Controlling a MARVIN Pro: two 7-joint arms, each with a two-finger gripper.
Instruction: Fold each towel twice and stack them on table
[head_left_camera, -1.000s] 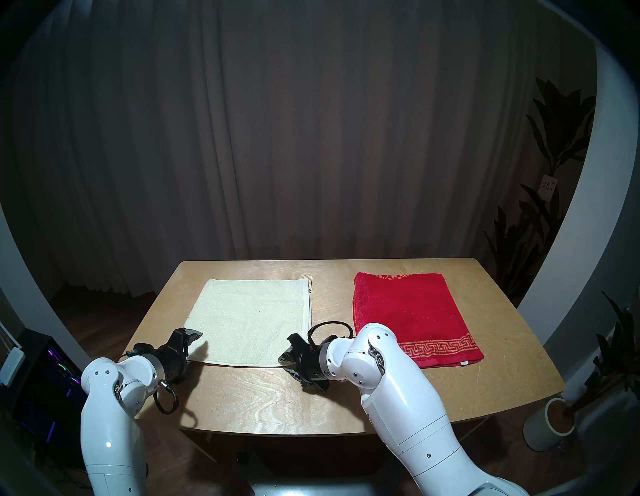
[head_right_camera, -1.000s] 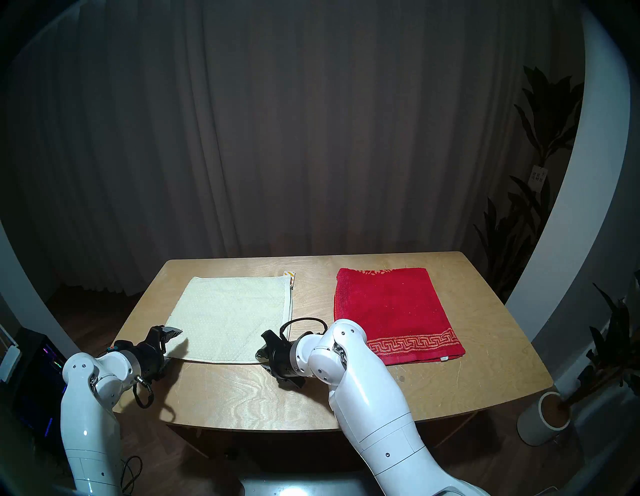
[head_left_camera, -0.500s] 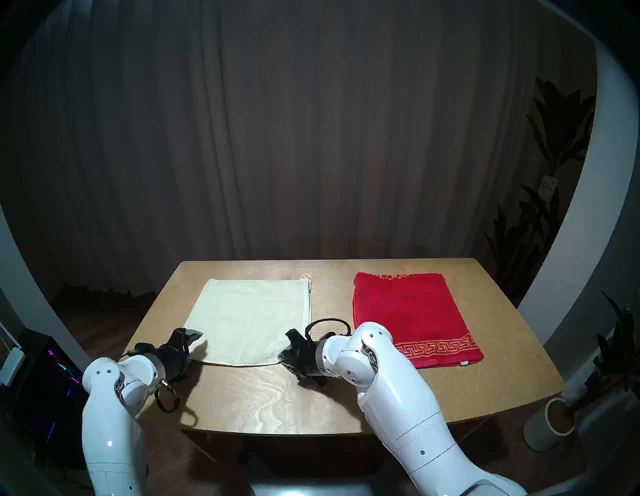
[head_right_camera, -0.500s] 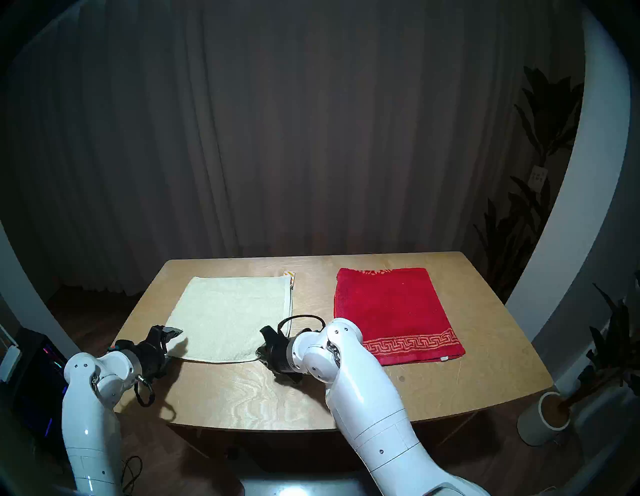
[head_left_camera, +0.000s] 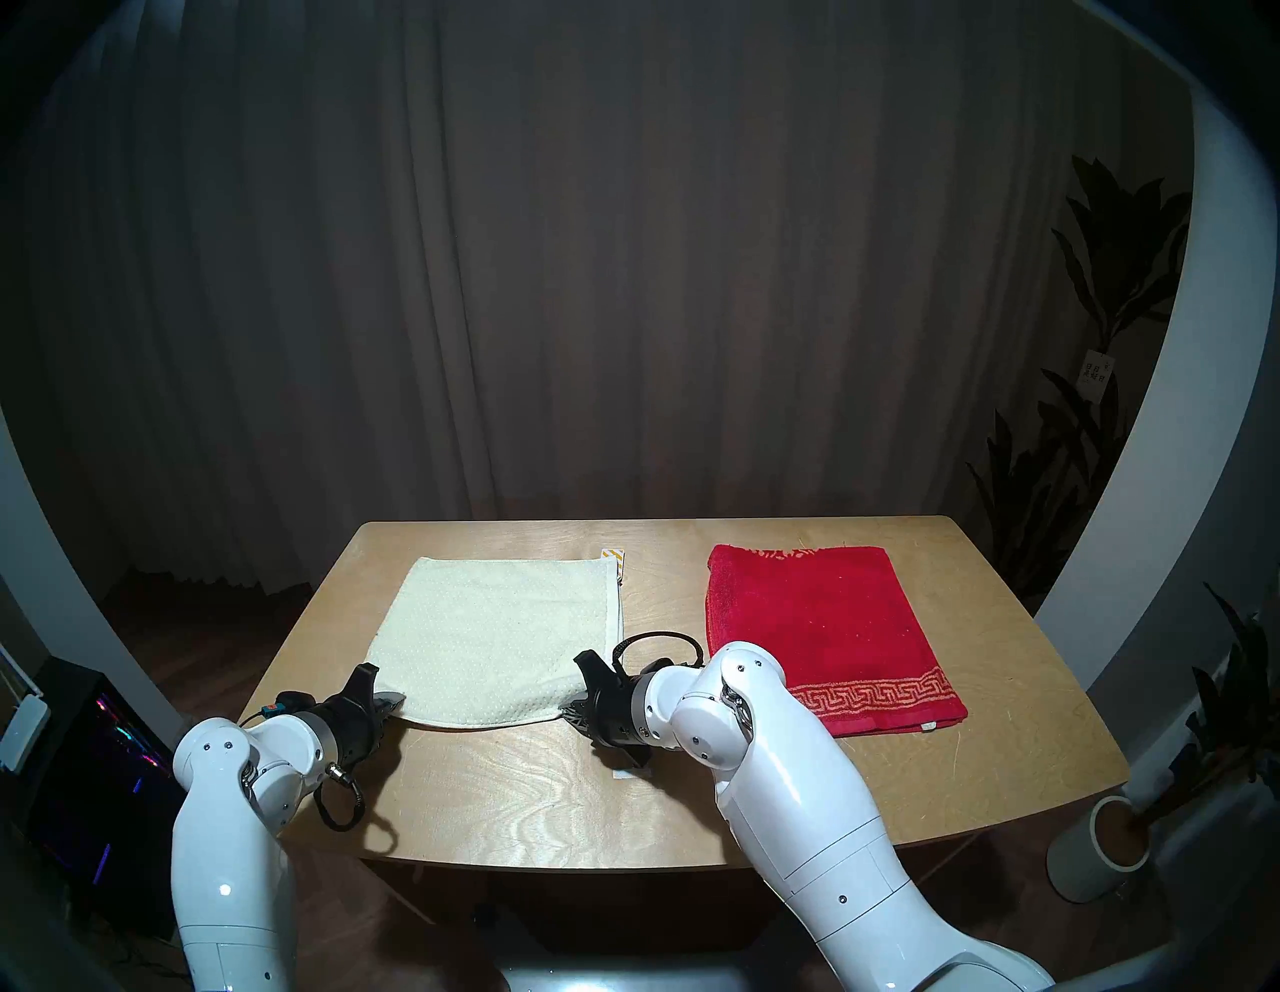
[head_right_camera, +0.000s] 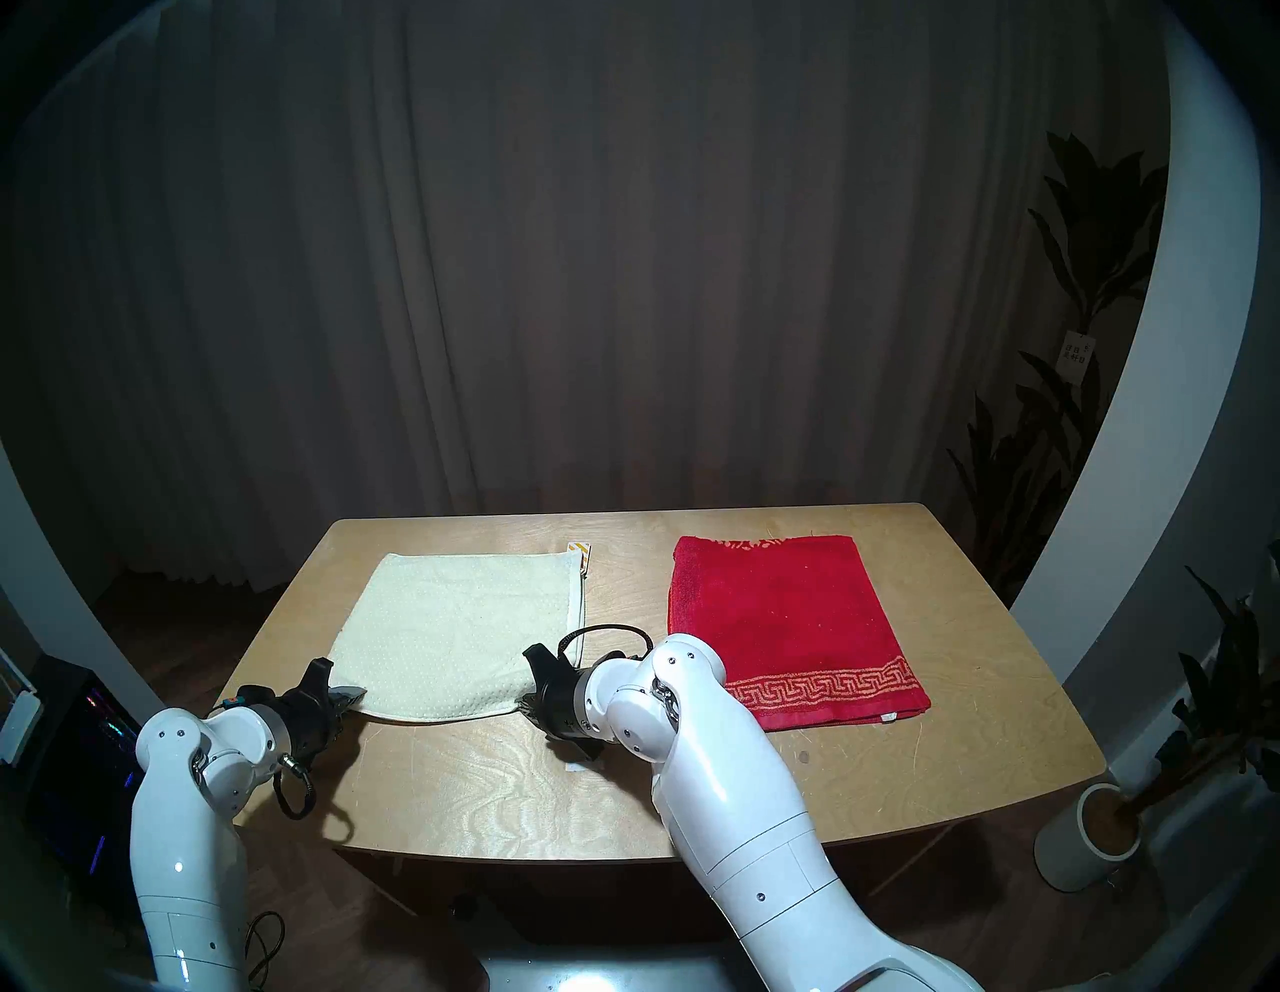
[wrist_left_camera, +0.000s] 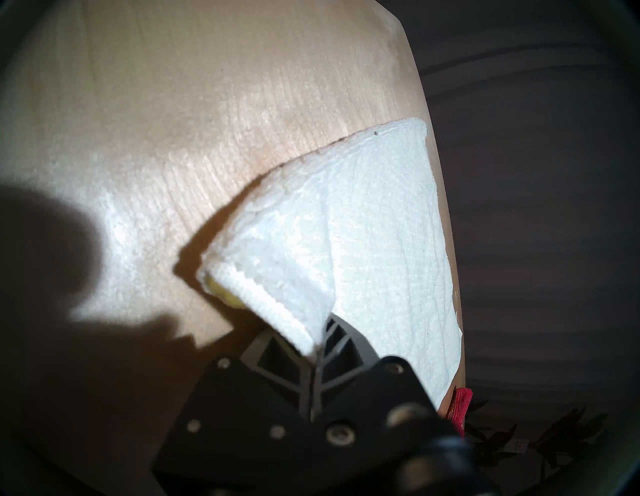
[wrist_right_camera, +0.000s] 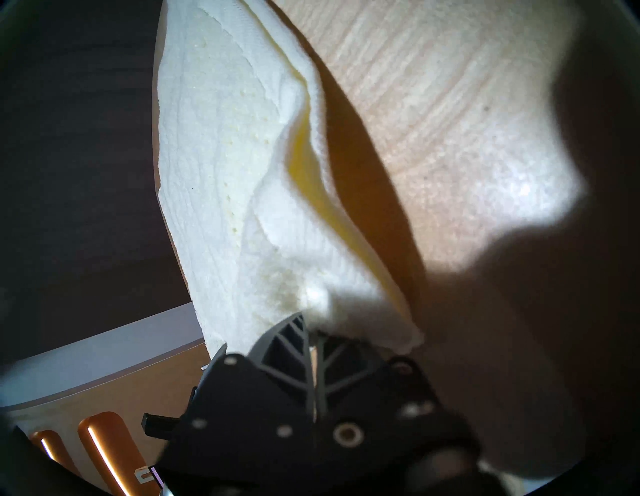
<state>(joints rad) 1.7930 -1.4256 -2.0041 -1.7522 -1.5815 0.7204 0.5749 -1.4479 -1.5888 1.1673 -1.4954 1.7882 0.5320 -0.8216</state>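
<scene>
head left: left gripper (head_left_camera: 391, 701) clamped on near-left corner of cream towel (head_left_camera: 499, 634); right gripper (head_left_camera: 571, 708) clamped on its near-right corner.
towel edge: near hem sags in a shallow curve between the two grippers, corners raised slightly off the table (head_left_camera: 526, 796); rest of the cloth lies flat beyond the fingertips.
red towel (head_left_camera: 824, 630): folded flat, to the right of the right gripper, apart from the cream one; Greek-key band on its near side.
head right: same layout. left gripper (head_right_camera: 353, 695) and right gripper (head_right_camera: 528, 703) at either near corner of cream towel (head_right_camera: 457, 637); red towel (head_right_camera: 789, 623) past the right wrist; table (head_right_camera: 485, 790) bare on the near side of both grippers.
left wrist: left gripper (wrist_left_camera: 317, 341) fingers pressed together, cream towel (wrist_left_camera: 363, 242) corner pinched between them, cloth running away ahead of the tips; sliver of red towel (wrist_left_camera: 459, 407) off to one side.
right wrist: right gripper (wrist_right_camera: 311, 332) fingers pressed together on cream towel (wrist_right_camera: 225, 156) corner; two layers visible, yellow showing between them; table (wrist_right_camera: 450, 104) beside the cloth.
</scene>
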